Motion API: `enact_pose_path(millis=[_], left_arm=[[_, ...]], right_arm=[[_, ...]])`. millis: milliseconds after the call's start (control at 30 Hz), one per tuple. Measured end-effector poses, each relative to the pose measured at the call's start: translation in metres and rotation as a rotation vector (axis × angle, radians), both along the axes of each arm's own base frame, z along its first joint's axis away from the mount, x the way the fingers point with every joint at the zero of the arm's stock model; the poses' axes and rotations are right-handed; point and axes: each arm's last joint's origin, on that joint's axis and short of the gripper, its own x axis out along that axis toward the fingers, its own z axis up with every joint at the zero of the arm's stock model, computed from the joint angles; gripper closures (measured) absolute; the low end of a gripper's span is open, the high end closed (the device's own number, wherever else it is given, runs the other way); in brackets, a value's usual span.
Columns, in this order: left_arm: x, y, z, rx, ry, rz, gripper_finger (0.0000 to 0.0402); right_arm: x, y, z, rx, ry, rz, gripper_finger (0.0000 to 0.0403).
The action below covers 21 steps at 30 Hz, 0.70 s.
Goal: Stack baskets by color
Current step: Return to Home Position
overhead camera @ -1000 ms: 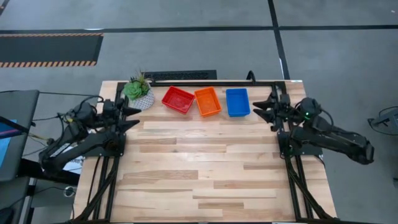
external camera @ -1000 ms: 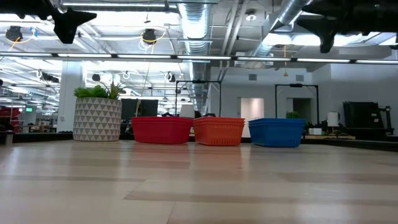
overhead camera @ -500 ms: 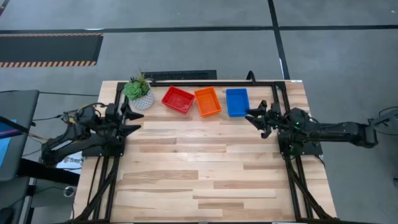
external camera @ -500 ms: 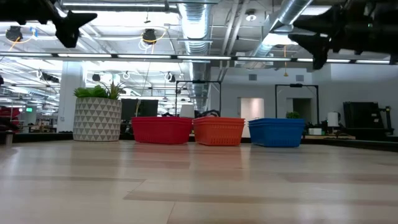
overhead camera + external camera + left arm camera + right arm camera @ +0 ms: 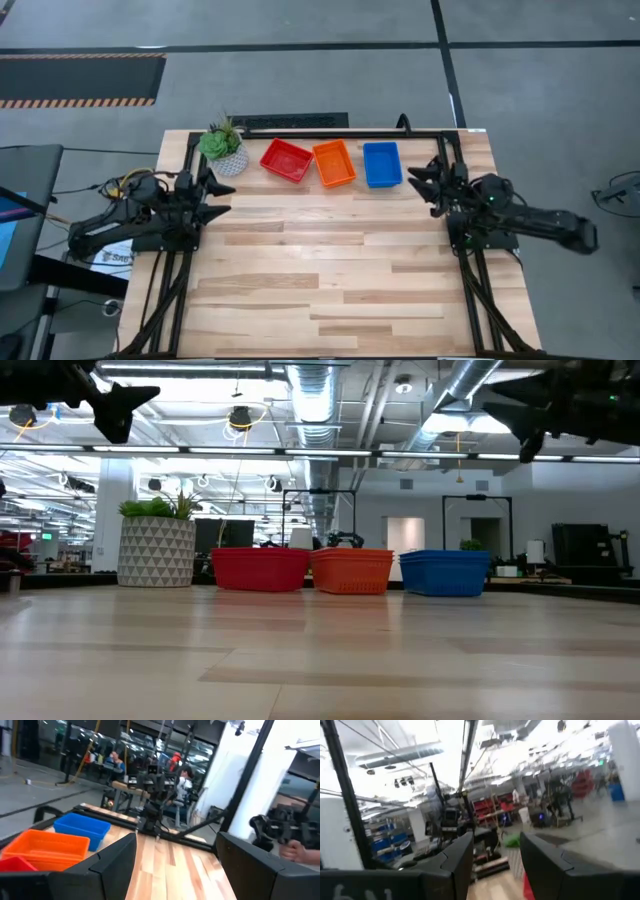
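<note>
Near right hand (image 5: 418, 181), blue baskets (image 5: 382, 164)

Matte black jointed arms (image 5: 130, 222), left gripper (image 5: 229, 197) and right gripper (image 5: 418, 181) with pointed black fingers, green light (image 5: 492, 198) on right arm.

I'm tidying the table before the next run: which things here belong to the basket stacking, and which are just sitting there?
Belongs to the job: red basket stack, orange basket stack, blue basket stack; left gripper and right gripper, both open, raised at the table's sides.
Just there: potted plant, beside the red basket stack.
</note>
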Motion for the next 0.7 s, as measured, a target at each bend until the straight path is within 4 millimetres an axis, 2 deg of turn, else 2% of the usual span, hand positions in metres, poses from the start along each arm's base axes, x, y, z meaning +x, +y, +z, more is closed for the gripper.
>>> enact_pose_path(millis=[133, 233, 333, 433, 700], left_arm=[[0.000, -0.001, -0.001, 0.018, 0.009, -0.043, 0.0139], [0.000, -0.001, -0.003, 0.014, 0.034, -0.038, 0.0139], [0.003, 0.000, -0.009, 0.006, 0.040, -0.032, 0.0139], [0.009, 0.001, -0.023, -0.009, 0.071, -0.043, 0.0139], [0.023, -0.002, -0.059, -0.048, 0.035, -0.117, 0.0139]], right_arm=[[-0.011, 0.002, -0.008, 0.071, 0.048, 0.019, 0.0220], [-0.015, 0.006, -0.010, 0.044, 0.050, 0.017, 0.0217], [-0.011, 0.007, -0.026, 0.056, 0.078, -0.011, 0.0215], [-0.008, 0.008, -0.034, 0.095, 0.142, -0.056, 0.0217], [-0.007, 0.012, -0.035, 0.075, 0.152, -0.082, 0.0221]])
